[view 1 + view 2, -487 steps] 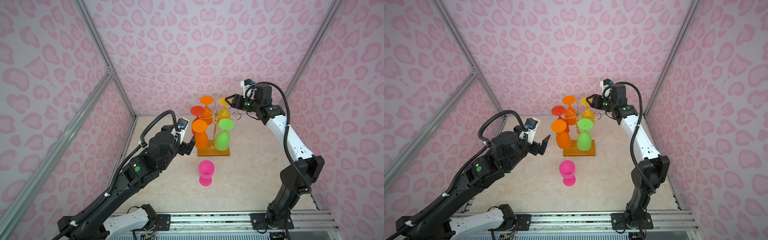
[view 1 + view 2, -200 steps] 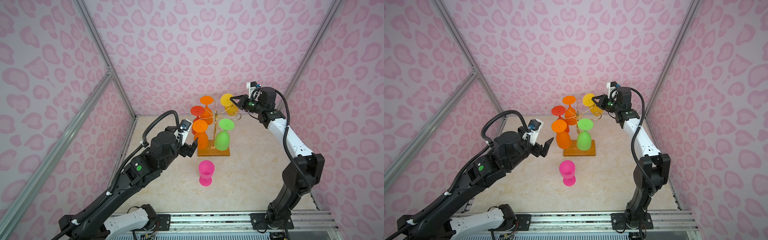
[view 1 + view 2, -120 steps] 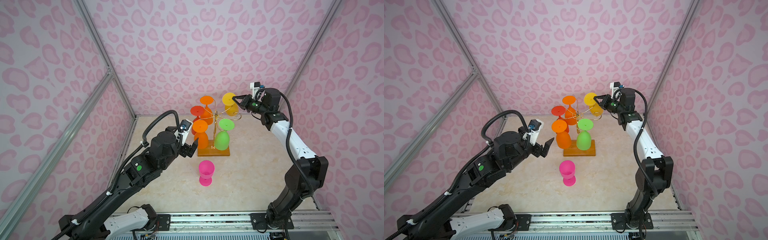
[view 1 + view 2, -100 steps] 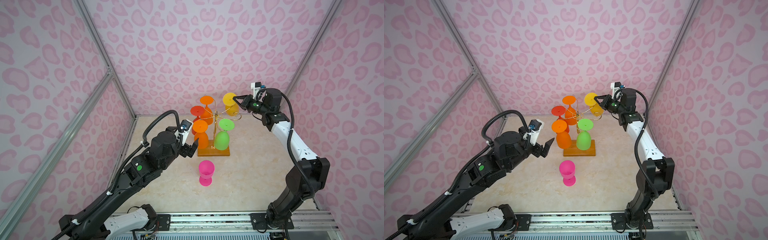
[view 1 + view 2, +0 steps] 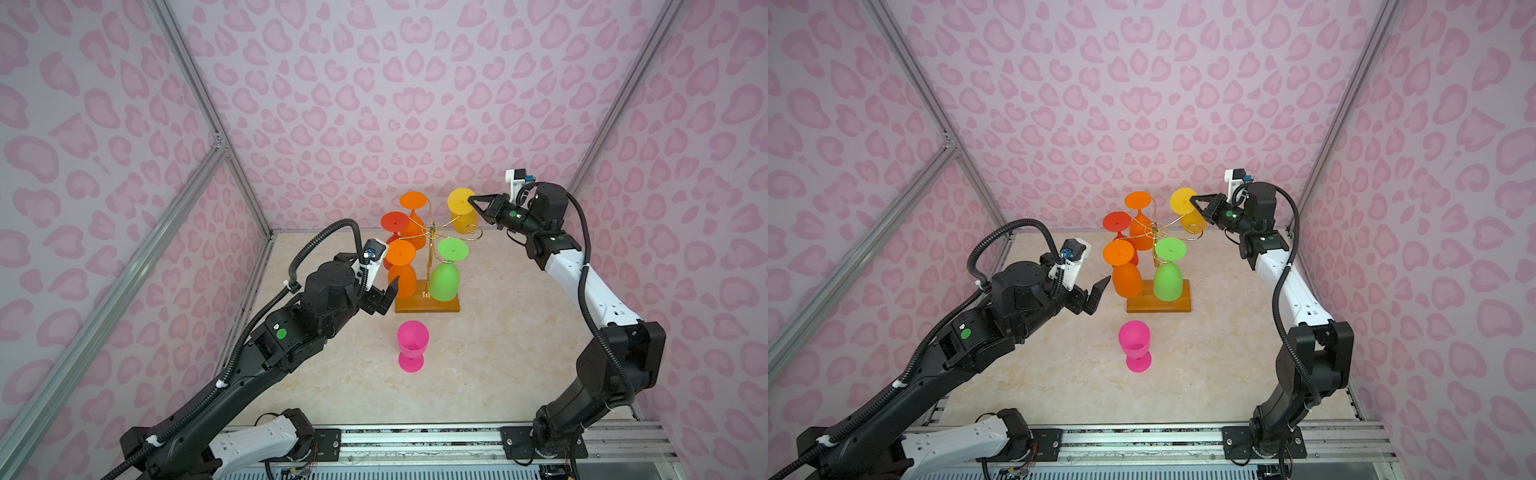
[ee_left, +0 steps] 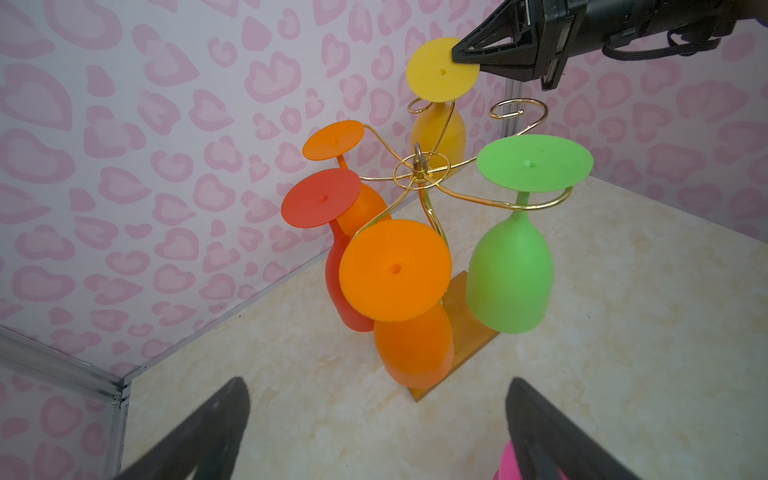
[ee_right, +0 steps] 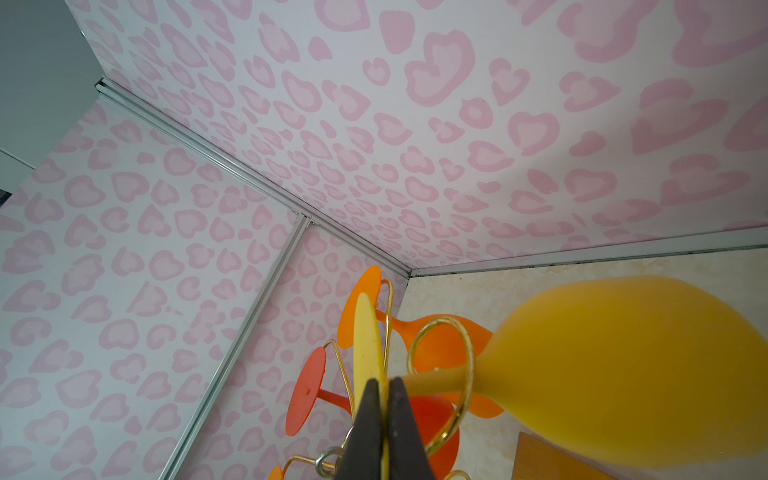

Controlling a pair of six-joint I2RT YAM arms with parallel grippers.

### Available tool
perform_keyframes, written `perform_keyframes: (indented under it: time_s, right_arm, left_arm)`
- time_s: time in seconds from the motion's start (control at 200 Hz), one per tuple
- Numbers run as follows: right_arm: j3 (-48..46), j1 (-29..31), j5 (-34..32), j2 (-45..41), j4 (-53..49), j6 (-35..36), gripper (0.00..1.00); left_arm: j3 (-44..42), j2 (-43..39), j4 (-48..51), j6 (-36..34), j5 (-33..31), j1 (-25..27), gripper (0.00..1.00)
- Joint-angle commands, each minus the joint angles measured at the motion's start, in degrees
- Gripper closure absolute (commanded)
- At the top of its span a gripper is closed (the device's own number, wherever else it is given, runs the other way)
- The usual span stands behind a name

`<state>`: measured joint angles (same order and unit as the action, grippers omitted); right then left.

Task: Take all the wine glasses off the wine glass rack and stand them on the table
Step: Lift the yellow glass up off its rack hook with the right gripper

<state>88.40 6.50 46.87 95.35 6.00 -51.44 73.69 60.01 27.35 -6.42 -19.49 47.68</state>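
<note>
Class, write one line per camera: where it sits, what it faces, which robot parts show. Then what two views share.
Top views: high in front, looking down on the wine glass rack; left arm and right arm show.
Left wrist: on the left arm, facing the rack; open left end effector shows.
Right wrist: on the right arm, facing the wall corner; right end effector shut on the yellow wine glass.
Shared: both wrist views show that glass.

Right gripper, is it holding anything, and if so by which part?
Yes: the right gripper is shut on the yellow wine glass, pinching the edge of its round foot. The left gripper is open and empty.
</note>
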Motion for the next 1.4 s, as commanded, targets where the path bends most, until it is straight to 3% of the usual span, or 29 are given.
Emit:
perform_keyframes:
  time_s: [0.0, 0.955, 1.395]
  right_arm:
    - [-0.51, 0.53, 1.32, -0.43, 3.67, -0.77, 1.00]
    - [5.81, 4.83, 1.96, 4.18, 0.06, 0.63, 1.00]
    - [13.73, 5.27, 1.10, 7.34, -12.14, 8.49, 1.00]
  left_arm:
    - [0.71, 0.33, -1.07, 0.61, 0.50, 0.00, 0.02]
    - [-0.12, 0.37, -0.81, 0.35, 1.18, 0.04, 0.02]
    - [-0.30, 0.47, -0.72, 0.50, 1.91, -0.03, 0.02]
